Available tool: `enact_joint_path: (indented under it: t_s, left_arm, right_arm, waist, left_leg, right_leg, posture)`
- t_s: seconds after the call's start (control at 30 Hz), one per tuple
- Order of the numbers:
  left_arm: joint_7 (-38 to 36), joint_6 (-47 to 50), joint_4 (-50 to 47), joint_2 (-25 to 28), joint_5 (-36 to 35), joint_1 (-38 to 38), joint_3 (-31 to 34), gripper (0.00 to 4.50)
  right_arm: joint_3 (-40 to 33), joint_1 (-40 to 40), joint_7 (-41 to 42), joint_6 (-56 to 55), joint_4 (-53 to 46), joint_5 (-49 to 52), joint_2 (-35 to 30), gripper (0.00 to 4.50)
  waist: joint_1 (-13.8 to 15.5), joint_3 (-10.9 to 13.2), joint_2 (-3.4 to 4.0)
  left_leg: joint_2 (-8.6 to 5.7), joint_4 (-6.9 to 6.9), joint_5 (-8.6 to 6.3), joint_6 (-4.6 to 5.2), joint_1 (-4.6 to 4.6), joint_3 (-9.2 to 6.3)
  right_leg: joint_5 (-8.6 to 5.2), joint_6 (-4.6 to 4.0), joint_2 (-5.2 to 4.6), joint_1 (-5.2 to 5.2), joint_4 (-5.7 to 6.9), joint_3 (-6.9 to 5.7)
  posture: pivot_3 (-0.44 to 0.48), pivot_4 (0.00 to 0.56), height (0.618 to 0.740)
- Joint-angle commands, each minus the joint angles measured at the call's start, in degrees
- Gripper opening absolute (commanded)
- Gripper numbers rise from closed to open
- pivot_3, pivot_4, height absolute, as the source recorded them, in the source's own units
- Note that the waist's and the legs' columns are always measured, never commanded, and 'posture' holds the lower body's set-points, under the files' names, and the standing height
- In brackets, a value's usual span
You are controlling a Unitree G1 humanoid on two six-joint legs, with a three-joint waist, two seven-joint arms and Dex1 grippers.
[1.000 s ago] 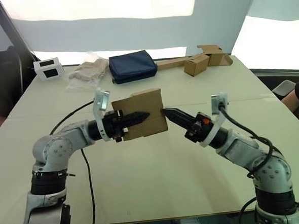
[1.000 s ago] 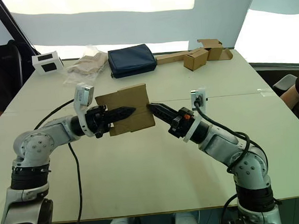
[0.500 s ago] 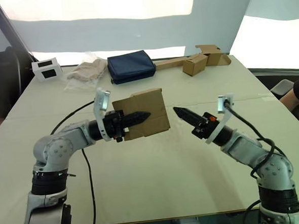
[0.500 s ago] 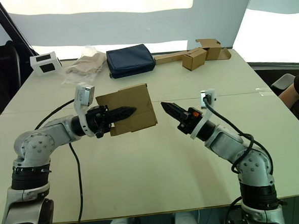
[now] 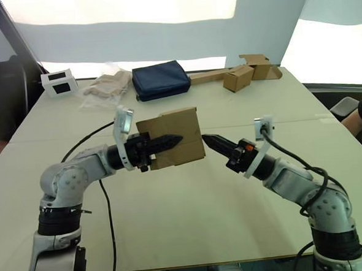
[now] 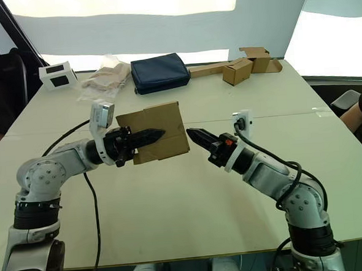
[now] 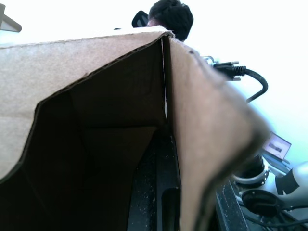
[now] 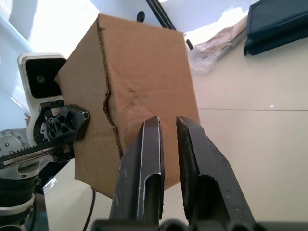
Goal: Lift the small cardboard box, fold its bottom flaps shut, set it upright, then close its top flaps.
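The left end effector (image 5: 169, 140) is clamped on a wall of the box (image 5: 175, 136), holding it off the table (image 5: 192, 214) so the right end effector (image 5: 207, 138), fingers nearly together, just beside it, can push flaps.

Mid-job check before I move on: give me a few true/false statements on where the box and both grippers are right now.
1. The left gripper holds the small cardboard box above the table. True.
2. The right gripper is clamped on the box. False: its tip sits just beside the box's side, with nothing between its nearly closed fingers.
3. The box rests flat on the table. False: it is lifted off the surface.
4. A dark blue pouch lies at the far side of the table. True.
5. The box's end facing the left wrist camera is open. True: the left wrist view looks into its interior.
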Motion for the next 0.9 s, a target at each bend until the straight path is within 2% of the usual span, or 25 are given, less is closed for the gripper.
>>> enact_joint_path:
  t_s: [0.03,0.2,0.33,0.47,0.67,0.87,0.9]
  left_arm:
    - [-2.0,-1.4,-2.1,2.5,3.1,-1.7,-2.5,0.0]
    - [-3.0,-5.4,-0.7,9.3,19.6,-9.9,-16.0,0.0]
    - [-14.8,-12.9,4.2,15.7,31.9,-19.1,-28.0,0.0]
    - [-27.1,-21.6,10.2,16.8,40.7,-27.4,-36.5,0.0]
    - [-37.3,-35.7,19.4,10.6,53.7,-33.2,-47.3,0.0]
    - [-41.1,-40.3,27.9,2.9,60.9,-37.5,-50.5,0.0]
    - [-41.7,-41.1,28.8,2.0,61.8,-38.0,-50.7,0.26]
  right_arm:
    - [-5.0,1.1,1.3,-1.1,-1.9,0.6,-3.2,0.51]
    - [-8.7,4.6,3.6,-1.0,-3.1,-1.7,-8.9,0.51]
    - [-7.6,5.7,4.6,-1.5,-3.8,-4.0,-9.4,0.51]
    - [-5.6,6.1,4.9,-2.1,-5.2,-6.8,-8.5,0.51]
    - [-3.3,8.2,5.0,-2.8,-8.3,-10.2,-8.1,0.51]
    - [-2.4,10.9,4.5,-3.2,-10.9,-13.3,-7.9,0.51]
    - [-2.5,11.3,4.4,-3.2,-11.1,-13.6,-7.8,0.49]
  waist:
    - [0.0,0.0,0.0]
    - [0.2,0.0,-0.04]
    - [-0.3,0.0,-0.01]
    - [0.1,0.0,0.03]
    - [0.2,0.1,0.04]
    - [0.2,0.1,0.02]
    - [0.2,0.1,0.02]
  left_leg:
    - [0.0,0.0,0.0,0.0,0.0,0.01]
    - [-0.04,0.0,0.0,0.0,0.0,0.01]
    - [-0.05,-0.01,0.0,0.0,0.0,0.07]
    - [-0.05,-0.1,-0.02,0.04,-0.06,0.17]
    - [-0.06,-0.09,-0.06,0.1,-0.14,0.19]
    - [-0.07,0.07,-0.1,0.18,-0.4,0.17]
    - [-0.07,0.08,-0.1,0.18,-0.41,0.16]
  right_leg:
    - [0.0,0.0,0.0,0.0,0.0,0.0]
    - [-0.01,-0.02,0.03,0.02,-0.02,0.0]
    - [-0.02,-0.03,0.06,-0.01,-0.06,0.04]
    - [-0.03,-0.03,0.13,-0.08,-0.1,0.0]
    - [-0.07,0.02,0.06,-0.09,-0.13,0.02]
    - [-0.08,0.06,0.08,-0.23,-0.15,0.02]
    - [-0.08,0.06,0.08,-0.24,-0.14,0.02]
  posture:
    - [0.0,0.15,0.74]
    - [0.0,0.15,0.74]
    - [0.0,0.15,0.74]
    - [0.0,0.15,0.74]
    - [0.0,0.15,0.74]
    - [0.0,0.15,0.74]
    - [0.0,0.15,0.74]
